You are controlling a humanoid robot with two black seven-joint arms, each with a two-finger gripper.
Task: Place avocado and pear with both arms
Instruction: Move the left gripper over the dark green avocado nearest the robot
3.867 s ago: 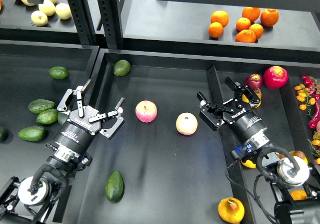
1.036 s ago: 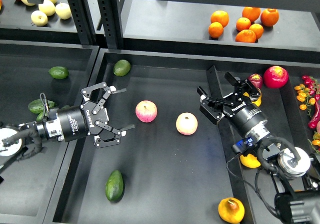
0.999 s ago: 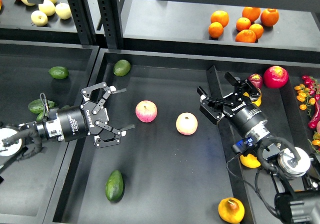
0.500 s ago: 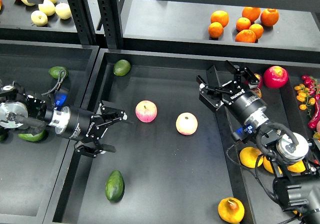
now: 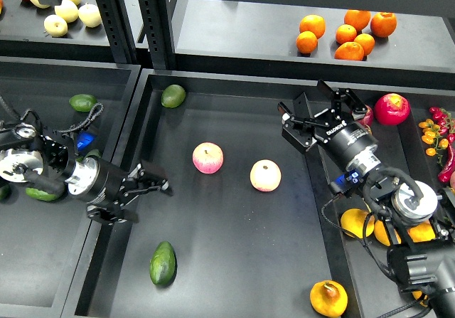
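The dark green, elongated avocado (image 5: 163, 263) lies on the floor of the middle bin (image 5: 234, 261), near its front left. The golden pear (image 5: 328, 298) with its brownish top lies at the bin's front right corner. My left gripper (image 5: 136, 198) is open and empty over the bin's left wall, above and to the left of the avocado. My right gripper (image 5: 318, 107) is open and empty over the bin's right divider, far from the pear.
Two pink-yellow apples (image 5: 207, 158) (image 5: 265, 176) lie mid-bin. A lighter avocado (image 5: 173, 95) lies at the back left. Oranges (image 5: 346, 33) sit on the back shelf, a red fruit (image 5: 392, 109) and yellow fruits (image 5: 355, 223) in the right bin, and avocados (image 5: 83, 102) in the left bin.
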